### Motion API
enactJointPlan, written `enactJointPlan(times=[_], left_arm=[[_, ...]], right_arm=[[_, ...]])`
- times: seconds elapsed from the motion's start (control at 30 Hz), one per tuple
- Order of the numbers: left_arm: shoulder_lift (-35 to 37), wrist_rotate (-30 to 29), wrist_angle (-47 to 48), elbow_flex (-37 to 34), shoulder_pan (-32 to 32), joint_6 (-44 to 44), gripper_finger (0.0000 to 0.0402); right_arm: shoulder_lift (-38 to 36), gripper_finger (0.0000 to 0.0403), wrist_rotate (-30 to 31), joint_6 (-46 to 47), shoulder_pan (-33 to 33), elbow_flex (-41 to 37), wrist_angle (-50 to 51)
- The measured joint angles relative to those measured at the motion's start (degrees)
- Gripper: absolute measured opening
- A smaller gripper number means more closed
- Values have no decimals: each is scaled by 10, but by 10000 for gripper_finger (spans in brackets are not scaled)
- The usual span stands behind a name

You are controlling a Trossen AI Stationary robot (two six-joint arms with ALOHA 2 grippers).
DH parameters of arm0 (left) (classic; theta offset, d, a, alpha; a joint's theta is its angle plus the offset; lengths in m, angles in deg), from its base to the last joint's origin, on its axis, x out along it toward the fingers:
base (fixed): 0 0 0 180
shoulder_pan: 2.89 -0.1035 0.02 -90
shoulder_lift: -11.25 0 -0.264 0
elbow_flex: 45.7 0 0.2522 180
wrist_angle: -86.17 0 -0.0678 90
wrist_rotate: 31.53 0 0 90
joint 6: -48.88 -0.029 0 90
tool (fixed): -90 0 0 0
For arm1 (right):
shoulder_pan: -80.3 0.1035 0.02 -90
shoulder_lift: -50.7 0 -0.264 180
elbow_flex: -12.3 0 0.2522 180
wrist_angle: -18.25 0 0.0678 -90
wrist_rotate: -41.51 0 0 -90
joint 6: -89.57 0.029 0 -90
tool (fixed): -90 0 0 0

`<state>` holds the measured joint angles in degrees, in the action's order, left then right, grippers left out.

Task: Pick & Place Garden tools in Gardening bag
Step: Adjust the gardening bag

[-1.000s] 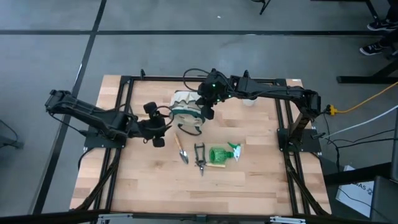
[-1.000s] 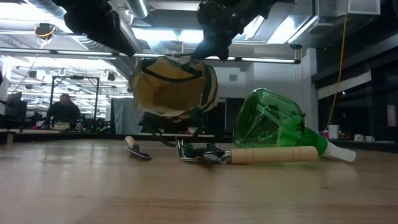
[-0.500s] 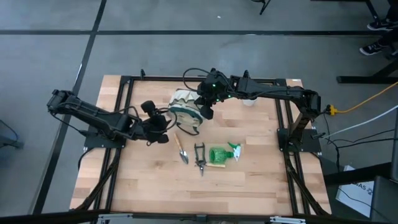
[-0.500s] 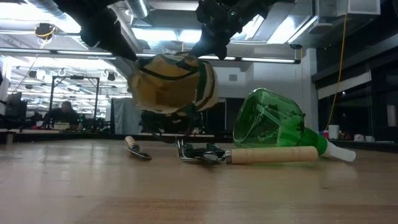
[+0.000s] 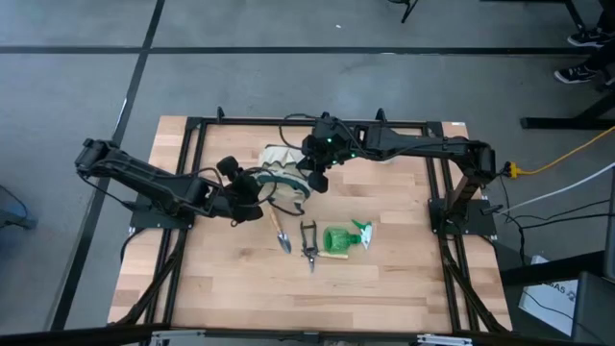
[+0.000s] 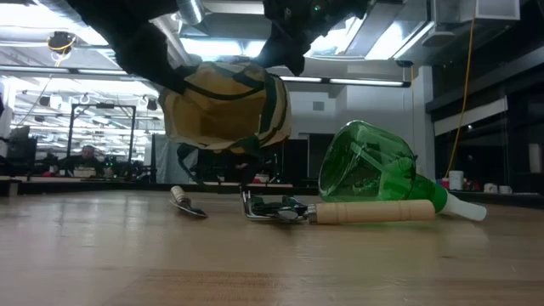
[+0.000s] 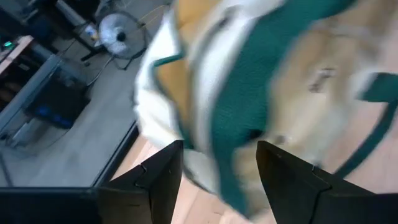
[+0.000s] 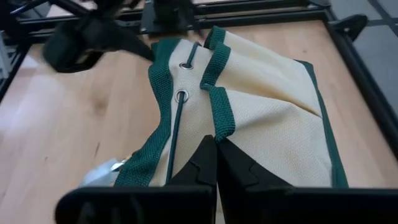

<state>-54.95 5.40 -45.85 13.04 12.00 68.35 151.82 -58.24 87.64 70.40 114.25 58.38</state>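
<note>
The bag [image 5: 281, 171] hangs clear of the table [image 5: 231, 279], lifted by the right gripper [image 8: 216, 149], whose fingers are clenched together on the green strap [image 8: 219, 109] at the bag's rim. In the right wrist view the cream cloth spreads out just ahead of those pinched fingertips, with two metal eyelets [image 8: 182, 95] and a dark cord beside the strap. From table height the bag [image 6: 225, 106] dangles right under that gripper, its underside above the tools.

The left gripper [image 7: 219, 165] is at the bag's opposite side, its fingers about half open, holding nothing. The bag's cloth and green trim [image 7: 249, 106] fill the space just ahead of and between those two fingertips; whether they touch the cloth cannot be told. From above, the left gripper [image 5: 248, 195] sits just beside the bag, across it from the right gripper [image 5: 312, 173].

The tools lie on the wood, on the near side of both grippers. The trowel [image 5: 281, 231] is closest to the left gripper, just past its tip. The shears [image 5: 308, 242] lie next to it, roughly below the right gripper and apart from it. The green spray bottle [image 5: 344, 237] lies on its side just beyond the shears, with a wooden handle [image 6: 370, 212] lying against it.
</note>
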Motion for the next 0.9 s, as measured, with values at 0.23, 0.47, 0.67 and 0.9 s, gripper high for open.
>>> enactJointPlan(times=[0.23, 0.47, 0.67, 0.9], left_arm=[[-3, -25, 3, 0, 0, 29, 186], [-3, -28, -1, 0, 0, 40, 92], [-3, -5, -1, 0, 0, 81, 9], [7, 48, -1, 0, -2, 124, 4]], right_arm=[[0, 0, -1, -16, 21, 0, 2], [0, 0, -1, -31, 29, 0, -8], [0, 2, 1, -35, 29, 0, -11], [0, 16, 2, -35, 29, 0, -9]])
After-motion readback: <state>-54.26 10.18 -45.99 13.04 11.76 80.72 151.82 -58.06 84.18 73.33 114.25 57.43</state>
